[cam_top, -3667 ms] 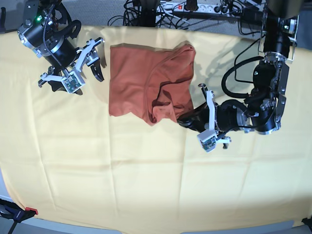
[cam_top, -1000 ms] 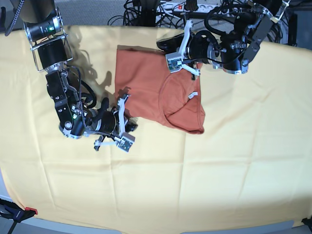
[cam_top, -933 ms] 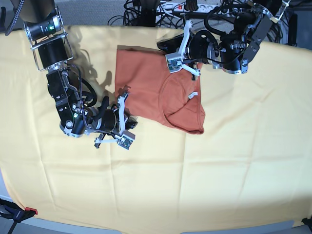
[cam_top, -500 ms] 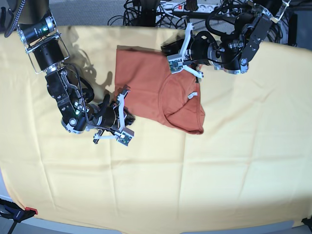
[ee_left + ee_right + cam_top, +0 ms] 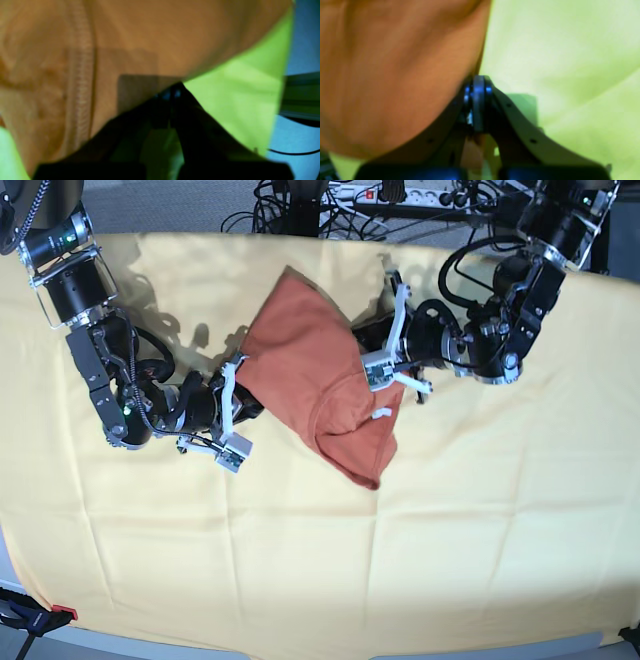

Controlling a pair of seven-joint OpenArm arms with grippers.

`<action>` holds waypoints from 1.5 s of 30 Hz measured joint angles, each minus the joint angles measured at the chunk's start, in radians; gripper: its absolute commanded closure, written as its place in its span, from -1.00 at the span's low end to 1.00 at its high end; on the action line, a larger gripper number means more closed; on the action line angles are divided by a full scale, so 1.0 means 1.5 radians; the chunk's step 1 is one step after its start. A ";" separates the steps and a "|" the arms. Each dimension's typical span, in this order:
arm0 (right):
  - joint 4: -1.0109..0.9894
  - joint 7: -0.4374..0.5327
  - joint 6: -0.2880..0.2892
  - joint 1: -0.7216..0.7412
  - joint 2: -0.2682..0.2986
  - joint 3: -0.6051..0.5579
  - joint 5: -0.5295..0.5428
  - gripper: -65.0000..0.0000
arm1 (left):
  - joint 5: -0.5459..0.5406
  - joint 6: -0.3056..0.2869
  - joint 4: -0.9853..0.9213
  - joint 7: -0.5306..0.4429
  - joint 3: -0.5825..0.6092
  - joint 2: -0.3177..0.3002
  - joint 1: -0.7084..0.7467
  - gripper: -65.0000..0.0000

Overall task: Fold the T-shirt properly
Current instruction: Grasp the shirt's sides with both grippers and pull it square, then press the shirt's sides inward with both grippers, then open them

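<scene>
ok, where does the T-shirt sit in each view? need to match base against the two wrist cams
Base: T-shirt upper centre, lifted and slung between the two arms.
Left wrist: fills the left and top, ribbed seam running down; left end effector shut at its edge.
Right wrist: fills the left half; right end effector shut at its edge.
Shared landmark: the yellow cloth under the shirt, showing greenish in both wrist views.

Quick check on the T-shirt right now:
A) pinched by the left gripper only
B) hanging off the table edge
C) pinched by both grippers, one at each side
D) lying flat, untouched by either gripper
C: the left gripper and the right gripper are each shut on an edge of the T-shirt, which hangs skewed between them above the yellow cloth.
</scene>
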 measured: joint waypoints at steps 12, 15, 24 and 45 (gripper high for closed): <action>0.084 0.017 0.005 -0.124 0.008 0.034 0.052 1.00 | 0.049 0.010 -0.201 -0.070 0.001 0.037 -0.169 1.00; 0.126 -0.002 0.004 -0.169 0.007 0.072 0.046 1.00 | 0.047 0.010 -0.213 -0.061 0.001 0.050 -0.195 1.00; 0.190 -0.028 0.002 -0.237 -0.030 0.273 0.046 1.00 | -0.240 0.015 -0.201 0.201 0.001 0.042 -0.202 1.00; 0.194 -0.008 0.001 -0.316 -0.120 0.283 0.013 1.00 | -0.336 0.025 -0.197 0.280 0.000 -0.021 -0.161 1.00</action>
